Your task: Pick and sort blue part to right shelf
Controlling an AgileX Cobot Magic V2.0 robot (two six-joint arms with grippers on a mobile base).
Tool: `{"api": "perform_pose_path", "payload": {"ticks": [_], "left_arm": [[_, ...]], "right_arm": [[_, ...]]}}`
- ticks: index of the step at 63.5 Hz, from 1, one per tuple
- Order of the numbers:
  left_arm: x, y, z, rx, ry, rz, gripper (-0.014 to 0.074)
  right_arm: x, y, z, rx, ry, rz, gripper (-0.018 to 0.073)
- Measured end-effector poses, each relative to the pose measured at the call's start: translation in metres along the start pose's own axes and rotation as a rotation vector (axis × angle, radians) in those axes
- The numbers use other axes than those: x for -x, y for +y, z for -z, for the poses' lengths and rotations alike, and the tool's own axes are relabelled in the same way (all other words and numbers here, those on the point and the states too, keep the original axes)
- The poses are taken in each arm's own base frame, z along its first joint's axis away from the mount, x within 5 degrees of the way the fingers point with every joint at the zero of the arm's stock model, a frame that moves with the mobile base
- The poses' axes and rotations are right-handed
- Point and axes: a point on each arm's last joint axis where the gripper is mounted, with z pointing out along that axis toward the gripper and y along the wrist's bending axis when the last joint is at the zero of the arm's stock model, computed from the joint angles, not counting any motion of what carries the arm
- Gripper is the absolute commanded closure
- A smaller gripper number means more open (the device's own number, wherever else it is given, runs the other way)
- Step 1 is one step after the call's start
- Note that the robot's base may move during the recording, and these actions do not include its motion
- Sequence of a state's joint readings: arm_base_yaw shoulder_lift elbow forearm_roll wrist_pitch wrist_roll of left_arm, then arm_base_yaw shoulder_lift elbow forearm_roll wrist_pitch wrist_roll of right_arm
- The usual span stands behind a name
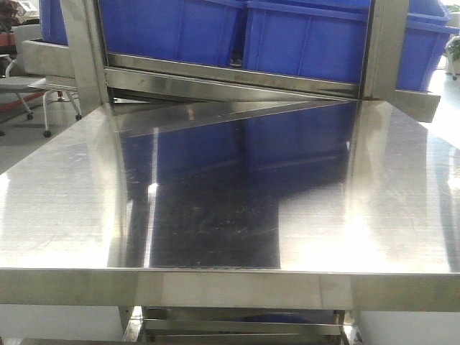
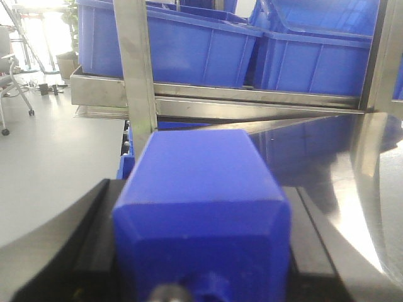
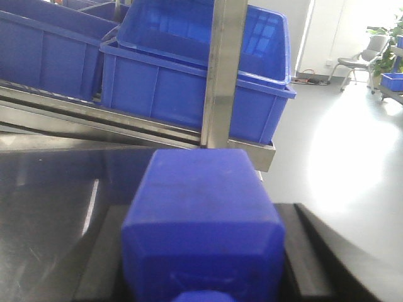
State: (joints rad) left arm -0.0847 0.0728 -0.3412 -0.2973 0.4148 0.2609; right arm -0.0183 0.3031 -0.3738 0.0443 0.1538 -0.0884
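The right gripper point(image 3: 204, 251) is closed on the blue part point(image 3: 201, 189). Its black fingers point(image 3: 308, 251) press both flanks of the square body, and the neck end points toward the camera, cut off by the frame edge. The part hangs above the shiny tabletop point(image 3: 50, 207), near the right shelf point(image 3: 94, 116) but short of it. The left gripper point(image 2: 201, 251) is likewise clamped on a second blue block point(image 2: 201, 182). The cap end of that block is mostly out of frame, so whether it is the same kind cannot be told. Neither arm shows in the front view.

The step in hand looks like the carry to the shelf. In the right wrist view a steel upright point(image 3: 227, 75) stands straight ahead of the part, so a good approach would first shift sideways toward the blue bin point(image 3: 189, 82). The arm would then rise above the bin's rim before going forward. The plastic faces look smooth, so the squeeze is best held firm until the part is over the open mouth. A low release should stop it bouncing. The left arm would do well to hold back, so the two do not crowd each other at the shelf.
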Motion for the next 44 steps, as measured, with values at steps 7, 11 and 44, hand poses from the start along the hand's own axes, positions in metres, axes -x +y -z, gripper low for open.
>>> {"api": "perform_pose_path", "payload": {"ticks": [7, 11, 44], "left_arm": [[-0.0001, 0.0010, 0.0000, 0.011, 0.001, 0.029, 0.0253], [0.0000, 0.0012, 0.0000, 0.014, -0.001, 0.037, 0.0253], [0.0000, 0.0014, 0.0000, 0.016, 0.000, 0.039, 0.0264]], "right_arm": [[0.0000, 0.0000, 0.0000, 0.000, 0.000, 0.000, 0.0293], [0.0000, 0.0000, 0.0000, 0.000, 0.000, 0.000, 0.0293], [0.0000, 0.0000, 0.0000, 0.000, 0.000, 0.000, 0.0293]]}}
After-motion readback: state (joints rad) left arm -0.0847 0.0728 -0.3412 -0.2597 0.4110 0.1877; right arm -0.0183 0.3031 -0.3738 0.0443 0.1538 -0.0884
